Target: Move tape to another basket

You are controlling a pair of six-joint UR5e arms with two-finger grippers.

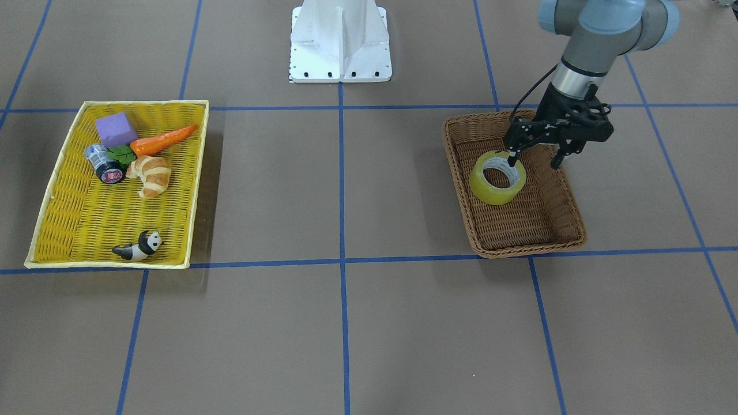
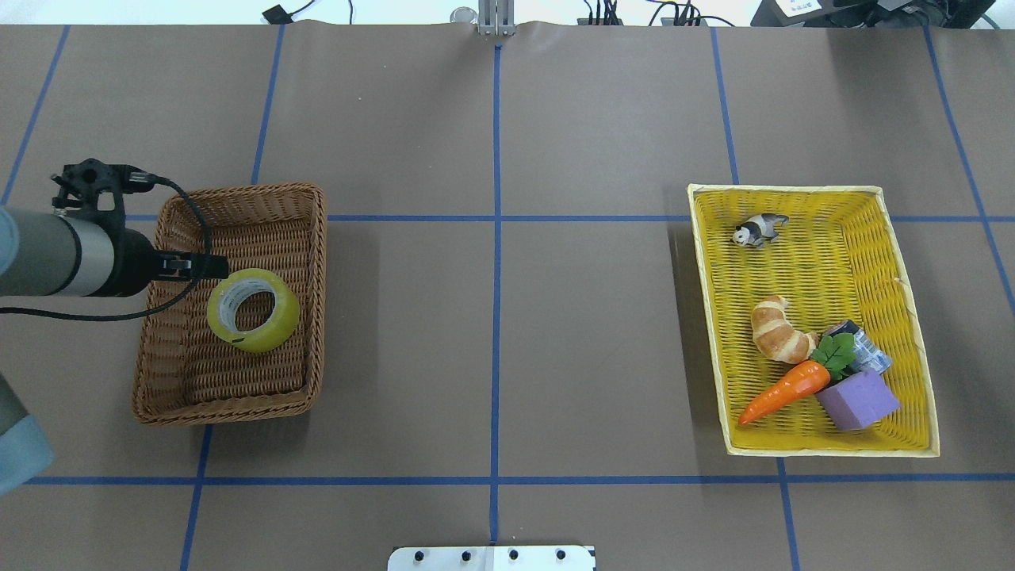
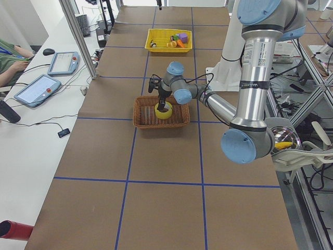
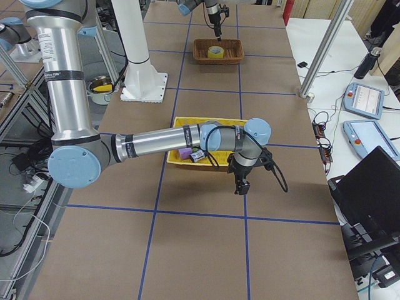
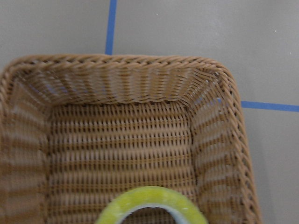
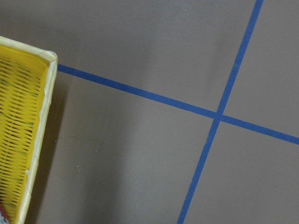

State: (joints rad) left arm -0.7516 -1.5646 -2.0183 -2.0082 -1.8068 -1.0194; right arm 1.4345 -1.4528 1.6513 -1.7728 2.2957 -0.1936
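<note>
The tape (image 1: 490,193) is a yellow roll with a pale core. It lies in the brown wicker basket (image 1: 519,249) and also shows in the overhead view (image 2: 281,317). My left gripper (image 1: 533,161) is open over the basket's robot-side end. Both fingers are higher than the roll, neither in its hole. The left wrist view shows the basket (image 5: 117,63) and the top of the tape (image 5: 149,198), no fingers. My right gripper (image 4: 240,186) shows only in the exterior left and right views, low beside the yellow tray, and I cannot tell its state.
The shallow yellow tray (image 1: 115,219) on the other side holds a purple block (image 1: 116,128), a carrot (image 1: 164,140), a croissant (image 1: 151,174), a grey can (image 1: 104,163) and a panda figure (image 1: 138,246). The white robot base (image 1: 340,40) stands at the table's robot side.
</note>
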